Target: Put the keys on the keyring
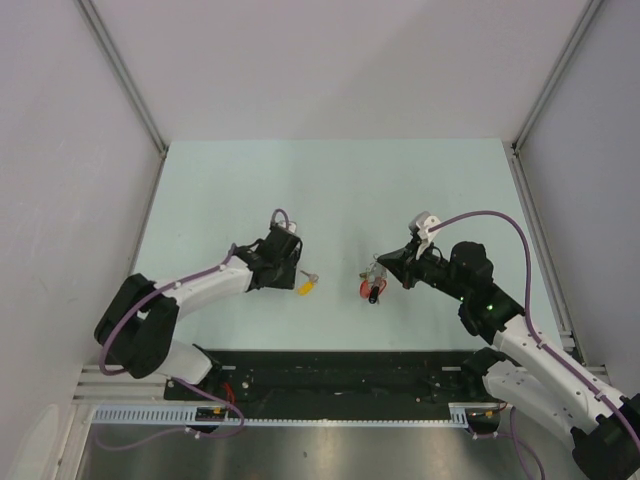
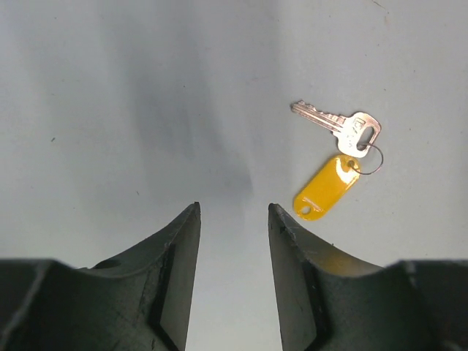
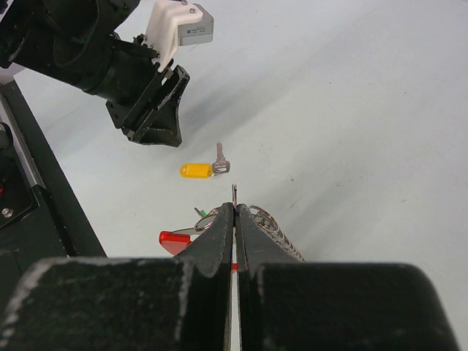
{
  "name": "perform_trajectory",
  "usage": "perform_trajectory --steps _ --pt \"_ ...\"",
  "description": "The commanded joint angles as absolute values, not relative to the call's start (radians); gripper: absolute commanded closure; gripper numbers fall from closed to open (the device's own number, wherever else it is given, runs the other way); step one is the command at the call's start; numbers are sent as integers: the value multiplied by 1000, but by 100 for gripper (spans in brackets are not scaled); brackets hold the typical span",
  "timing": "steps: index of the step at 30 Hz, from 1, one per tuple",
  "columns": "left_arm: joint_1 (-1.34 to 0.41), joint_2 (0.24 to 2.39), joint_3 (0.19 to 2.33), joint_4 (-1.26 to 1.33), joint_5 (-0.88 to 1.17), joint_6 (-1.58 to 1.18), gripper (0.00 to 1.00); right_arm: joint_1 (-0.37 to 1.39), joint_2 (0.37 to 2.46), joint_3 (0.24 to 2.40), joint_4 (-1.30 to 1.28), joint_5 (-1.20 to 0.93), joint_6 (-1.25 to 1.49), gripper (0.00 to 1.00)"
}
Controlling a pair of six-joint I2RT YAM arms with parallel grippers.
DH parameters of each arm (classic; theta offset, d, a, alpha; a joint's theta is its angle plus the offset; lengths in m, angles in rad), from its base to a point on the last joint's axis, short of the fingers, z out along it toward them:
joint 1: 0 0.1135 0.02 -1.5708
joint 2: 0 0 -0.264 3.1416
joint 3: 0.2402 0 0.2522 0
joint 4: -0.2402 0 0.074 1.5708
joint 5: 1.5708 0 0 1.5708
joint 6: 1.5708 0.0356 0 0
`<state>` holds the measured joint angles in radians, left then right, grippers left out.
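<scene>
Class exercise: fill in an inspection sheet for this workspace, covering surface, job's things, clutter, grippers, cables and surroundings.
Surface: pale green table, no marks seen.
Job's things: yellow-tagged key lies flat and loose ahead of the left gripper; keyring, with a red tag and a green key beside it, is at the right gripper.
Clutter: nothing seen.
Grippers: left gripper jaws open, empty; right gripper jaws shut on the keyring.
Cables: purple cables loop along both arms.
Surroundings: pale walls, metal frame posts, black rail at the near edge.
</scene>
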<state>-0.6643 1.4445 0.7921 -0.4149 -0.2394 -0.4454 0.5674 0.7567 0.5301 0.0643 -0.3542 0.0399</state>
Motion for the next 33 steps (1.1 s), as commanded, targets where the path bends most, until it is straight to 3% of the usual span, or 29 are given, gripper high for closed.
perform_trajectory --steps 1,4,9,19,33 --pt "-655 1399 785 -345 -178 -436 52 572 750 575 106 -348 28 100" --pt "-673 1378 782 -273 -94 -370 50 572 752 575 107 -348 28 100" --pt "-767 1416 831 -270 -210 -287 52 574 755 575 110 -347 28 100" --pt "-833 1604 959 -258 -256 -239 69 574 761 575 110 -348 26 100" --pt "-850 1753 1052 -343 -262 -244 75 577 758 574 101 -341 26 100"
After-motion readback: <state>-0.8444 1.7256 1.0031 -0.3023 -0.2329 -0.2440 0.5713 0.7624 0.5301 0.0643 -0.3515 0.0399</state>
